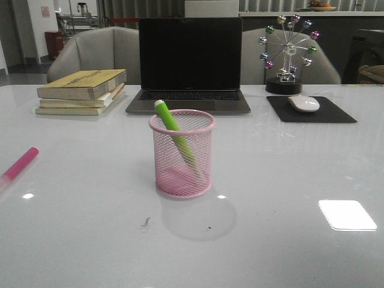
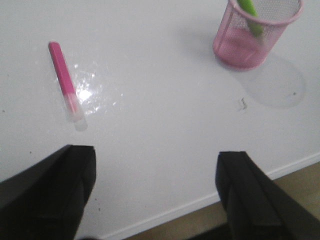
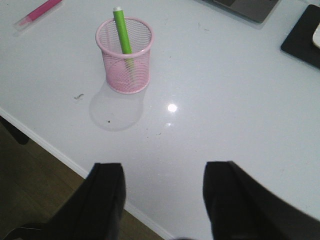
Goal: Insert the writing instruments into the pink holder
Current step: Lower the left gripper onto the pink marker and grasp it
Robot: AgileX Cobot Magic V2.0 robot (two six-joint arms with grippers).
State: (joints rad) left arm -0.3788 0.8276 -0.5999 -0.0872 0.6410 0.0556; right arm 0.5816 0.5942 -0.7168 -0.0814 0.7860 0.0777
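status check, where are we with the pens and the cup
Both grippers open, holding nothing. Green marker in pink holder, leaning. Pink marker flat on table, left of holder. Nothing between them.

Pink marker [image 1: 19,164] cut by left frame edge in front view; green marker [image 1: 174,135] lower end blurred behind mesh

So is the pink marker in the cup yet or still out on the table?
Out. The pink marker lies flat on the table, left of the pink cup, which holds only the green marker.

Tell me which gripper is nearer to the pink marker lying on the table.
Left. The left gripper hangs open over the table just short of the pink marker; the right gripper sees it far off, beyond the pink holder.
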